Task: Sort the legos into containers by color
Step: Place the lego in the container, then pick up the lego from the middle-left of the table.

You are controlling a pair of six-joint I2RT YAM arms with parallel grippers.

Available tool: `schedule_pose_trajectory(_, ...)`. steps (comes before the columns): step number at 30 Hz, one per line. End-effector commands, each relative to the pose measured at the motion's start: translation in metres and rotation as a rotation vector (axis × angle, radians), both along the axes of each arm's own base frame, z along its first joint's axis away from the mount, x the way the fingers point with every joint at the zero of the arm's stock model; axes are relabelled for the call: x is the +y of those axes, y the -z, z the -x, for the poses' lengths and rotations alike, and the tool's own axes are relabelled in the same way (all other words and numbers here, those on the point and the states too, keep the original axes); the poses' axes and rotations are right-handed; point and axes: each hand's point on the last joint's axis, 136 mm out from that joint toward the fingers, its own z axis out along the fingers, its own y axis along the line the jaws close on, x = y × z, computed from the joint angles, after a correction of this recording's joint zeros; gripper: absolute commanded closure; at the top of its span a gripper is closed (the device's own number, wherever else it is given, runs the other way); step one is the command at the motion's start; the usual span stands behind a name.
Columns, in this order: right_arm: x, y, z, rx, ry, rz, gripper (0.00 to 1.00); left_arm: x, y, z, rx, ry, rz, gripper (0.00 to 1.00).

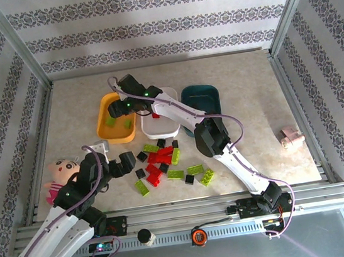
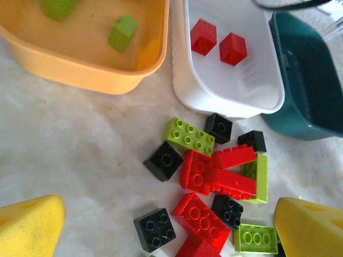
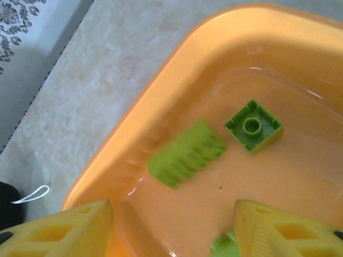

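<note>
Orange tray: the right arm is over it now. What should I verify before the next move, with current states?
1. Right gripper jaws apart, nothing held: ok.
2. Blurred green brick at rest in the orange tray: cannot tell.
3. Orange tray holds only green: ok.
4. White tray holds only red bricks: ok.
5. Teal tray contents: cannot tell, partly hidden.
6. Left gripper open above the pile: ok.
</note>
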Motion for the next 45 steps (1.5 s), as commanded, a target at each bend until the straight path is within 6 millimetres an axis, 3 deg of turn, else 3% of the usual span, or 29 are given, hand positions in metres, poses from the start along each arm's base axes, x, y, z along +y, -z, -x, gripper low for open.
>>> schedule_pose_trajectory(1, -0.006, -0.035, -0.005, -0.031, 0.015, -0.039, 0.38, -0.006, 0.009, 0.0, 0.037, 0.022, 0.001, 0.0)
schedule_pose_trajectory(6, -0.025, -0.066, 0.015, -0.084, 0.009, -0.072, 0.38, -0.017, 0.024, -0.002, 0.088, 0.064, 0.004, 0.05)
schedule_pose_trajectory(10, -0.053, -0.074, 0.043, -0.099, 0.017, -0.102, 0.38, -0.032, 0.041, -0.004, 0.149, 0.12, 0.009, 0.12)
schedule_pose_trajectory(16, -0.105, -0.062, 0.084, -0.089, 0.049, -0.093, 0.38, -0.051, 0.073, -0.004, 0.284, 0.218, -0.075, 0.23)
schedule_pose_trajectory(21, -0.146, -0.046, 0.11, -0.085, 0.09, -0.073, 0.38, -0.047, 0.096, -0.001, 0.346, 0.2, -0.157, 0.33)
schedule_pose_trajectory(27, -0.183, -0.034, 0.137, -0.079, 0.121, -0.056, 0.38, -0.056, 0.104, -0.009, 0.341, 0.197, -0.124, 0.35)
schedule_pose_trajectory(36, -0.211, -0.045, 0.152, -0.112, 0.16, -0.075, 0.38, -0.049, 0.122, 0.0, 0.429, 0.192, -0.18, 0.43)
schedule_pose_trajectory(41, -0.218, -0.047, 0.154, -0.117, 0.171, -0.086, 0.38, -0.031, 0.119, 0.01, 0.428, 0.15, -0.217, 0.43)
schedule_pose_trajectory(45, -0.22, -0.048, 0.155, -0.12, 0.175, -0.095, 0.38, -0.032, 0.117, 0.007, 0.403, 0.146, -0.205, 0.45)
